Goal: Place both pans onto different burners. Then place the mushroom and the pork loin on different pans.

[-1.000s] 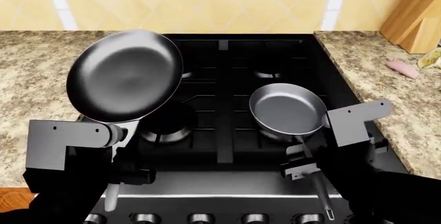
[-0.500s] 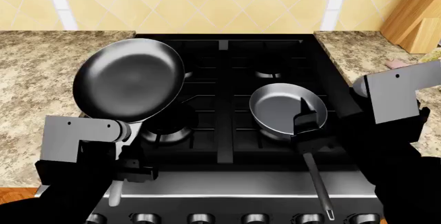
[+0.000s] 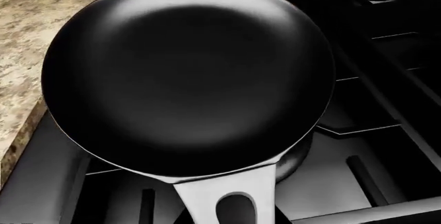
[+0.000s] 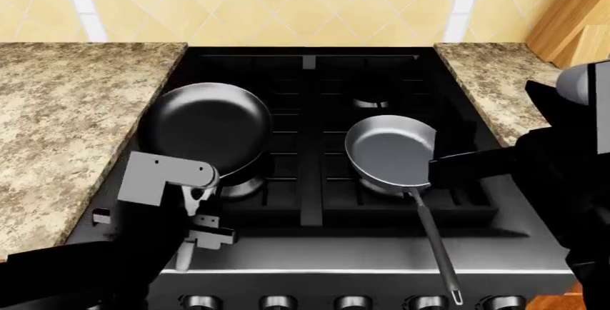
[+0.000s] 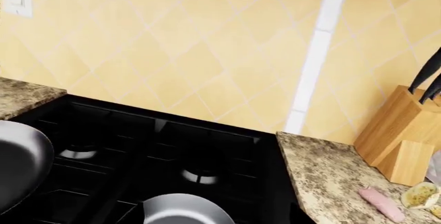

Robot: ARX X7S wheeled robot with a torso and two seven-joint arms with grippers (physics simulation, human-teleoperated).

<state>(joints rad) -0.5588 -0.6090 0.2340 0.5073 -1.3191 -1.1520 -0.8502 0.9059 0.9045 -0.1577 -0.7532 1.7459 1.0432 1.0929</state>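
My left gripper [image 4: 196, 213] is shut on the flat silver-grey handle [image 3: 234, 201] of the matte black pan [image 4: 205, 128]. It holds the pan low over the front-left burner [image 4: 238, 185]; I cannot tell whether the pan touches the grate. The pan fills the left wrist view [image 3: 186, 74]. The glossy dark grey pan [image 4: 391, 149] sits on the front-right burner, its thin handle [image 4: 433, 238] free. My right gripper [image 4: 448, 168] is a dark shape at that pan's right rim, holding nothing. The pork loin [image 5: 382, 203] and the mushroom [image 5: 420, 195] lie on the right counter, hidden behind my right arm in the head view.
The rear burners [image 4: 370, 101] are bare. A wooden knife block [image 5: 403, 141] stands at the back of the right granite counter [image 5: 331, 182]. The left counter [image 4: 67, 117] borders the stove. Knobs [image 4: 353, 301] line the stove front.
My left gripper has lowered and levelled the black pan over the front-left burner. My right arm has left the grey pan's handle and swung up and to the right.
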